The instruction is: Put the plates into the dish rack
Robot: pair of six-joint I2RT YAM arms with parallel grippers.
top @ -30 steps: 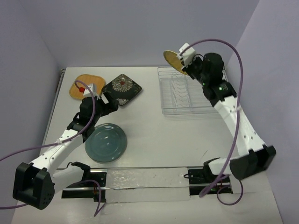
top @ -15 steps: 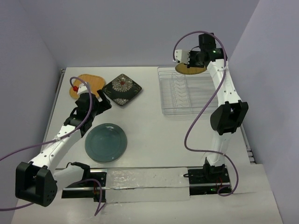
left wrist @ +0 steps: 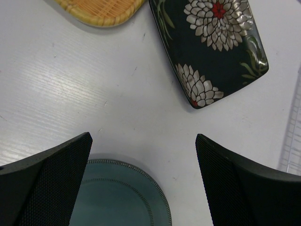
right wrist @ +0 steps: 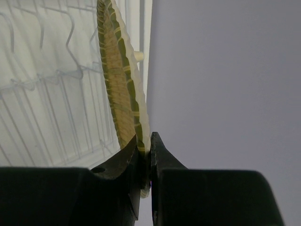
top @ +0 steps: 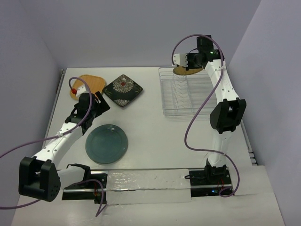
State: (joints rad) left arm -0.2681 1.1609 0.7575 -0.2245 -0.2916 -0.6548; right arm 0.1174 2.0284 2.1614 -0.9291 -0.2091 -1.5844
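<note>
Yellow plate (right wrist: pixel 118 89) has swung over dish rack (top: pixel 188 106) far edge, right gripper (right wrist: pixel 149 143) clamped on its rim; left gripper (left wrist: pixel 142 141) gapes open.

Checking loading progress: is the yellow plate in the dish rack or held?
Held: right gripper clamps the yellow plate edge-on at the far end of the dish rack.

White-shelled left arm (top: pixel 59 143) and right arm (top: pixel 222 82), black joint housings, black base blocks. Thin purple cable (top: pixel 186 135) loops off each, small red fitting (top: pixel 74 89) on left's. Left gripper (left wrist: pixel 143 141) fingers (left wrist: pixel 51 183): black, cross-hatched faces.
</note>
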